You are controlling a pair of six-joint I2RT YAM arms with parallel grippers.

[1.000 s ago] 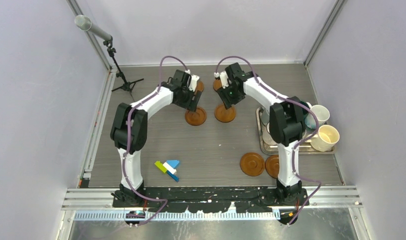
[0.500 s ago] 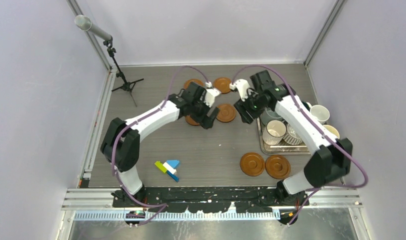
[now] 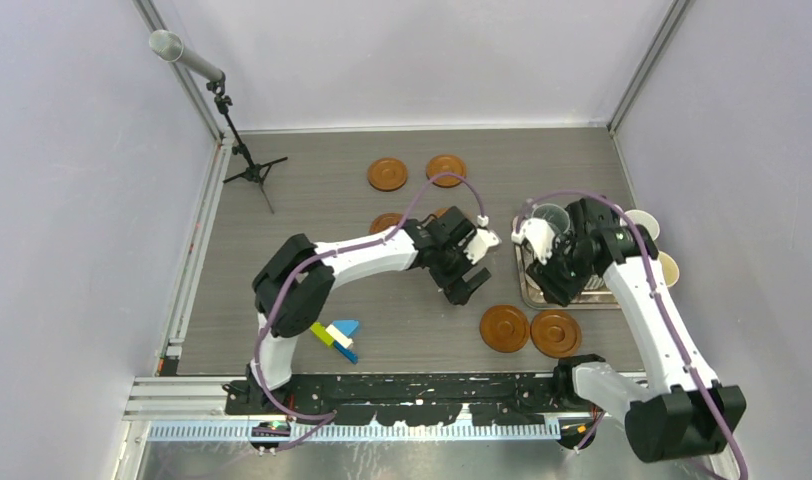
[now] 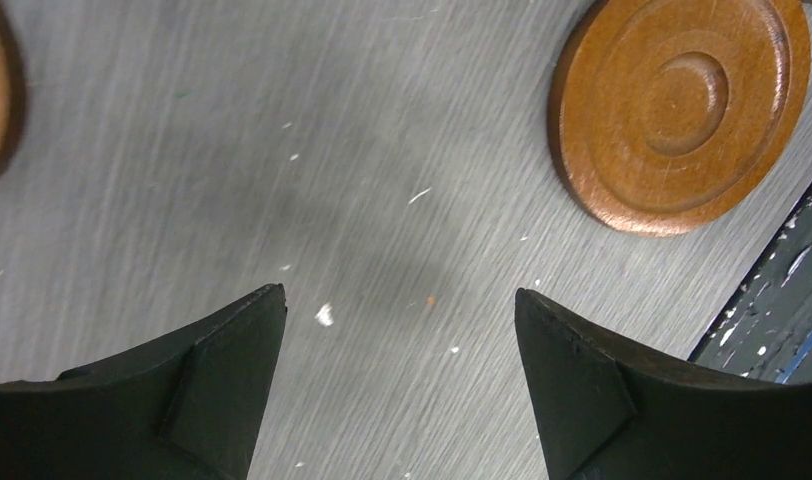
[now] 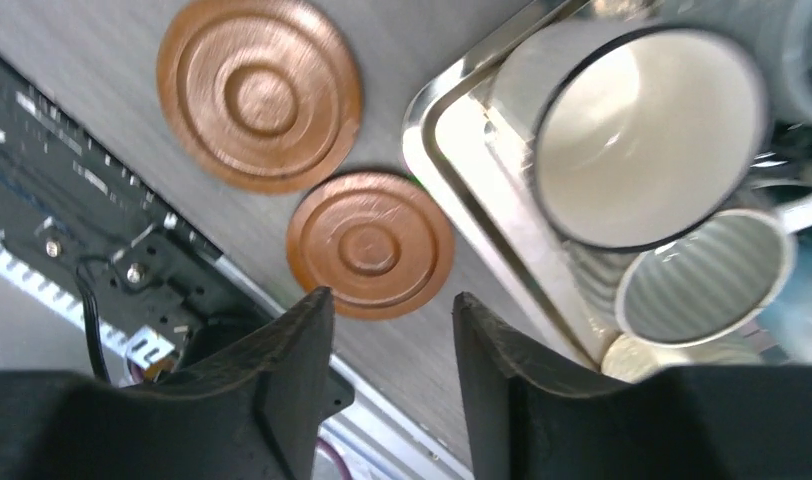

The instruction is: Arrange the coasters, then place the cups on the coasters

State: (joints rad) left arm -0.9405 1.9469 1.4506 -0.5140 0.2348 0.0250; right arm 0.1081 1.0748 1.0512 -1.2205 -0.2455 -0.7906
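Note:
Six reddish-brown coasters lie flat on the table. Two are at the back (image 3: 387, 173) (image 3: 445, 169), and one in the middle (image 3: 385, 221) is half hidden by the left arm, with another beside it mostly hidden. Two are at the front (image 3: 505, 328) (image 3: 556, 333). My left gripper (image 3: 464, 288) (image 4: 400, 300) hangs open over bare table, left of the front pair, with one coaster (image 4: 682, 110) ahead of it. My right gripper (image 3: 545, 287) (image 5: 392, 298) is open and holds nothing; it hovers over the tray's (image 5: 452, 170) front left corner, just behind the front coasters (image 5: 259, 92) (image 5: 370, 243). A white cup (image 5: 647, 130) and a ribbed cup (image 5: 707, 275) stand in the tray.
More cups sit at the steel tray's (image 3: 523, 290) back and right: grey-blue (image 3: 550, 215), white (image 3: 642, 222), cream (image 3: 667, 268). Small coloured blocks (image 3: 337, 335) lie front left. A microphone stand (image 3: 244, 160) is at the back left. The arms' base rail (image 3: 422, 385) runs along the near edge.
Both arms swung from the middle coasters toward the front right. The left jaws widened and the right jaws narrowed. No coaster or cup moved.

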